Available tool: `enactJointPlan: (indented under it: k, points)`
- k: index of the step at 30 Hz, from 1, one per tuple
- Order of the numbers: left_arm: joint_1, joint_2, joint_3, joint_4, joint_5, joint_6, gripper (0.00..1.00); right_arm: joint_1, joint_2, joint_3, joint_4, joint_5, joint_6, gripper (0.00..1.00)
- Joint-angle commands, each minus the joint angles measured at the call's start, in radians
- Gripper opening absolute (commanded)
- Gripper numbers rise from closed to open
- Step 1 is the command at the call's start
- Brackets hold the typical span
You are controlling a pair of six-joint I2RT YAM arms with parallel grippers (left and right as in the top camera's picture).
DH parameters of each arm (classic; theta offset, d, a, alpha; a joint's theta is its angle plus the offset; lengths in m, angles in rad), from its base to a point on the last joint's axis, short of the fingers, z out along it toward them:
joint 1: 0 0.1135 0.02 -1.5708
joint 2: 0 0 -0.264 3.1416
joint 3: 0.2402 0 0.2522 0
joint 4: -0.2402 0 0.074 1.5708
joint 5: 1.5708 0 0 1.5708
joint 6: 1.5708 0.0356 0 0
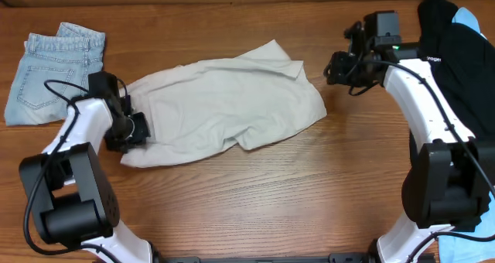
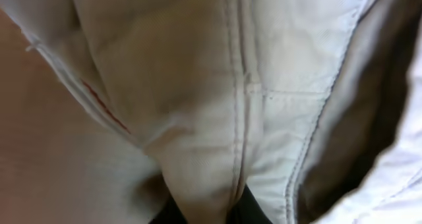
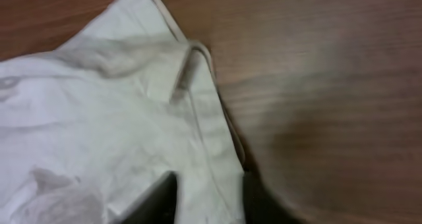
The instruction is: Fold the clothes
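The pale beige shorts (image 1: 232, 104) lie spread and rumpled across the middle of the table. My left gripper (image 1: 138, 131) is at their left edge. In the left wrist view its dark fingers (image 2: 204, 214) pinch a fold of the beige fabric (image 2: 198, 85) with a seam. My right gripper (image 1: 334, 68) is by the shorts' upper right corner. In the right wrist view its fingers (image 3: 208, 197) are apart, over the hemmed edge of the shorts (image 3: 132, 105), with cloth showing between them.
Folded light-blue denim shorts (image 1: 54, 73) lie at the far left. A black top (image 1: 456, 54) with small white lettering is heaped at the right edge over something light blue. Bare wood table (image 1: 309, 193) runs along the front.
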Motion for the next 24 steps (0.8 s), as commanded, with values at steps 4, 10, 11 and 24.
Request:
enactJointPlan:
  k: [4,10,11,24]
  points:
    - [-0.037,0.013,0.372,-0.244,-0.086,0.153,0.04,0.128,0.017,-0.033,0.118,-0.017,0.026,0.04]
    - [-0.185,0.013,0.655,-0.424,-0.237,0.227,0.04,0.184,0.130,-0.033,0.124,-0.082,0.052,0.04]
    - [-0.206,0.013,0.678,-0.438,-0.262,0.231,0.04,0.187,0.140,-0.033,0.124,-0.085,0.057,0.04]
    - [-0.595,0.056,0.711,-0.346,-0.291,0.143,0.04,0.143,0.154,0.022,0.103,-0.210,0.084,0.04]
